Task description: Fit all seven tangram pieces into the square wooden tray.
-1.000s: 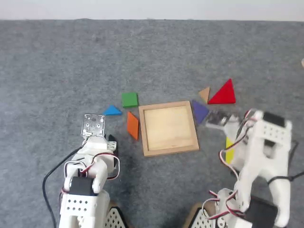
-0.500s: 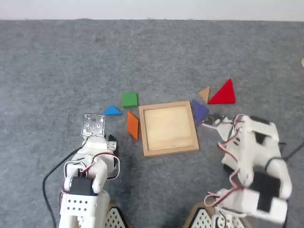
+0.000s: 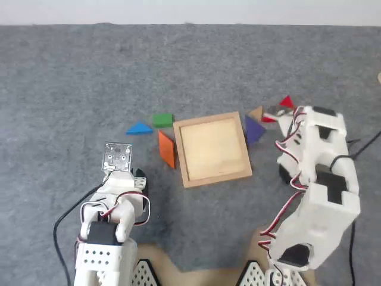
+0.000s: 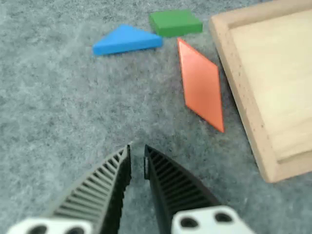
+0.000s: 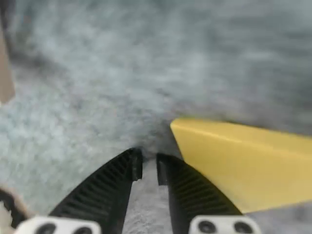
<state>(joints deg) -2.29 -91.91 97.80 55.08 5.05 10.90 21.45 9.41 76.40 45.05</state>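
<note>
Tray (image 3: 181, 154) askew; right end effector (image 5: 148, 165) farther forward

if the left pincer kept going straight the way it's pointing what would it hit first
Probably the blue triangle: it lies straight ahead of the left pincer across carpet, with the orange parallelogram off to the side. If the pincer angles downward, it would touch carpet first; depth is unclear.

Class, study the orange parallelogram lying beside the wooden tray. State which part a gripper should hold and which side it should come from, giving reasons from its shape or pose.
Probably its middle, pinched across the two long parallel edges, coming straight down from above. The orange parallelogram lies flat on the carpet, so only its thin edges offer hold; the gap to the tray looks narrow.
</note>
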